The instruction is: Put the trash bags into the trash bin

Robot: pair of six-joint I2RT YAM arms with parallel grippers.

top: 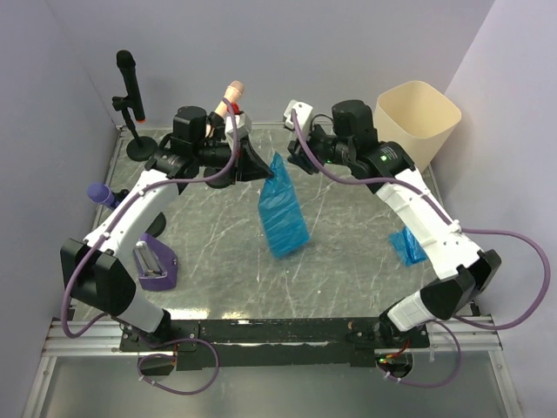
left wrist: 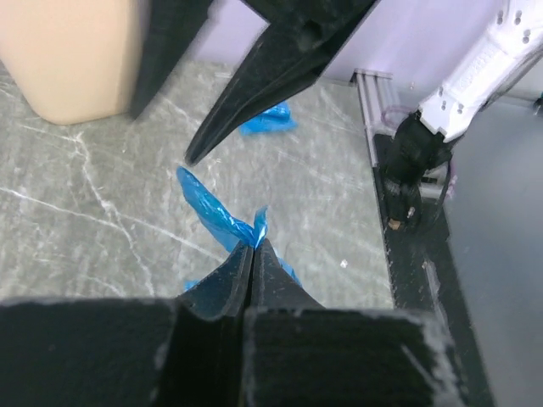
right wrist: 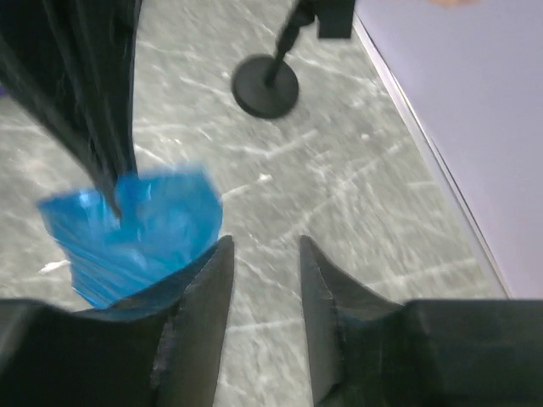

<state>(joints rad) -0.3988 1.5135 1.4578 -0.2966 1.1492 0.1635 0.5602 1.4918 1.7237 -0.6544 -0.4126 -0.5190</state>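
A blue trash bag [top: 283, 213] hangs over the middle of the table, pinched at its top by my left gripper [top: 271, 173], which is shut on it. The left wrist view shows the jaws pressed together on a twisted fold of the bag [left wrist: 214, 212]. My right gripper [top: 297, 158] stands open just beside the bag's top with nothing between its fingers. From the right wrist the bag [right wrist: 140, 233] lies left of the open gripper [right wrist: 264, 247]. A second blue trash bag [top: 406, 247] lies on the table by the right arm. The cream trash bin [top: 418, 117] stands at the back right.
A black microphone stand [top: 132, 96] stands at the back left, its round base [right wrist: 265, 86] showing in the right wrist view. A purple holder [top: 157, 264] and a purple-tipped tool [top: 103, 193] sit on the left. Lavender walls close in on three sides.
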